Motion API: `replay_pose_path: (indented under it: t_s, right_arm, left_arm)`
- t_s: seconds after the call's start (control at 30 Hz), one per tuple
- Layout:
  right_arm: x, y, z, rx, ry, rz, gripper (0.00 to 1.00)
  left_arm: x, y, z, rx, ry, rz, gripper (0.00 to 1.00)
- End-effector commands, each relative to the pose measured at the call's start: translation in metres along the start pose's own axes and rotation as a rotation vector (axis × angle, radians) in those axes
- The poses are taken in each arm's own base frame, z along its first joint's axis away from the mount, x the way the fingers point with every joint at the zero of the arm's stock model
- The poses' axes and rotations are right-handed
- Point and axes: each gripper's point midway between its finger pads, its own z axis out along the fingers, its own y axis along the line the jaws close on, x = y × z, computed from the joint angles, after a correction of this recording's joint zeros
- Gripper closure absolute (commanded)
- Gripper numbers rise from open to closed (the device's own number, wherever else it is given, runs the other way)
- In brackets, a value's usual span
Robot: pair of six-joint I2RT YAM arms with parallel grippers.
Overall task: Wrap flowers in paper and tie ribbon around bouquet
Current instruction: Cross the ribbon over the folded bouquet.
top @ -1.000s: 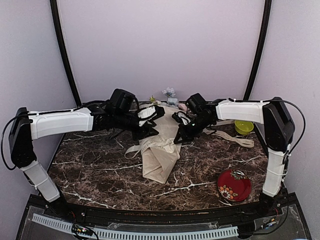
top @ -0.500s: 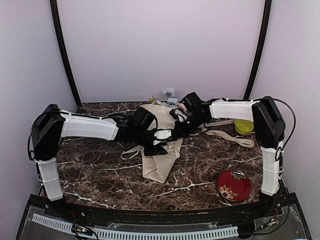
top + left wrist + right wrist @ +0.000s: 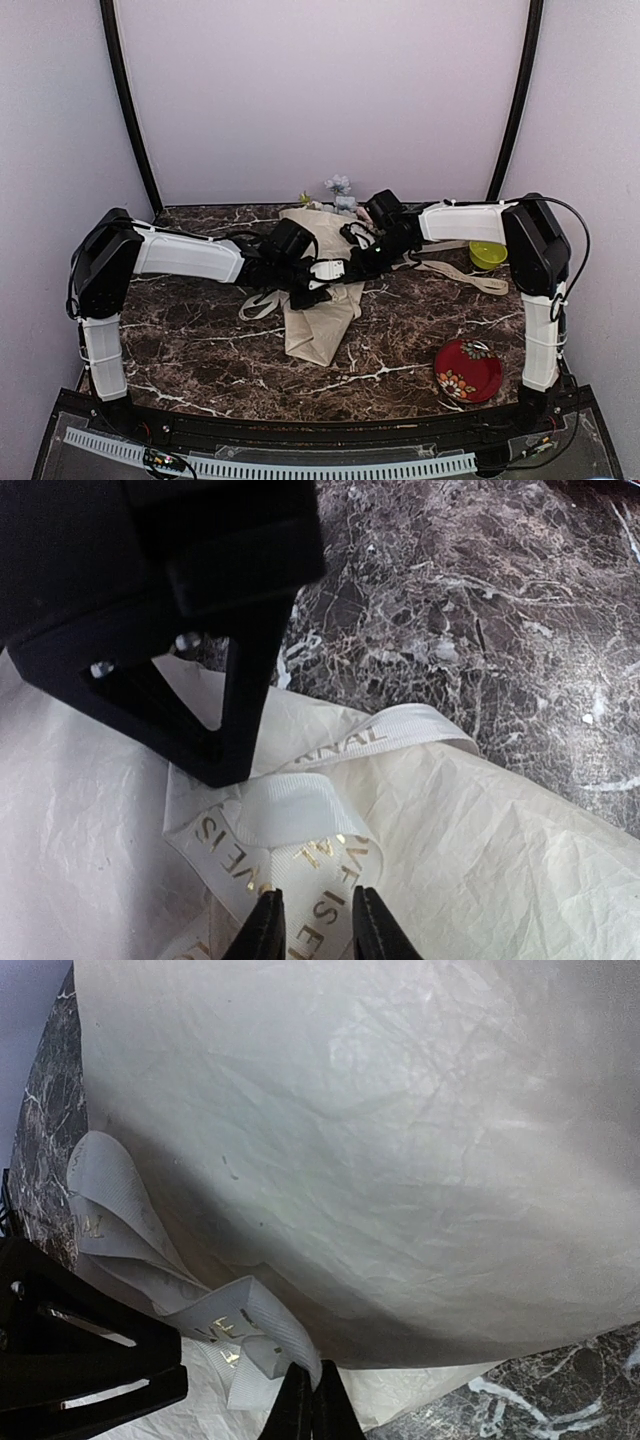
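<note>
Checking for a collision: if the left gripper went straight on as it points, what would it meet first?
Likely the ribbon looped on the paper, right ahead of the left gripper; depth is unclear.

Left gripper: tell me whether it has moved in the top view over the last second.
Yes. The left gripper has swung right and toward the near edge, closer to the red plate, and now sits over the bouquet's middle.
</note>
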Motion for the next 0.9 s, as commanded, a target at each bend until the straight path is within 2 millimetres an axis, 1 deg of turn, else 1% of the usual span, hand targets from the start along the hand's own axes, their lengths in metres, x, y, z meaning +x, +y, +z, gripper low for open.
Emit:
replay_pose_path:
  t_s: [0.0,0.1,0.27,0.4,0.5,0.57,0.63,0.7,0.87]
  right_arm:
    - [-0.004,0.001,-0.003,-0.005,-0.027,-0.021,1.00]
    - [-0.004,0.001,-0.003,-0.009,-0.029,-0.014,1.00]
    - [-0.005,0.003,-0.002,-0.020,-0.034,-0.012,1.00]
    - [-0.006,0.004,-0.002,-0.023,-0.036,-0.007,1.00]
    - [-0.006,0.006,-0.003,-0.036,-0.040,-0.008,1.00]
    - [-0.006,0.008,-0.004,-0.045,-0.042,-0.008,1.00]
    - [-0.006,0.008,-0.004,-0.045,-0.042,-0.009,1.00]
    - [-0.006,0.009,-0.006,-0.048,-0.043,-0.011,1.00]
    - [-0.003,0.009,-0.006,-0.049,-0.040,-0.010,1.00]
  left_arm:
    - [-0.018,0.011,-0.002,-0.012,-0.082,0.001,0.78]
    - [-0.017,0.007,0.003,0.027,-0.061,0.008,0.80]
    - [-0.004,0.001,0.011,0.058,-0.002,0.028,0.76]
    - [0.007,0.003,0.017,0.040,0.047,0.032,0.74]
    - [0.012,0.010,0.021,0.001,0.069,0.025,0.69]
    - [0.015,0.014,0.023,-0.019,0.079,0.019,0.68]
    - [0.017,0.016,0.024,-0.034,0.089,0.014,0.70]
    - [0.020,0.020,0.025,-0.058,0.096,0.012,0.74]
    - [0.026,0.024,0.026,-0.086,0.112,0.008,0.74]
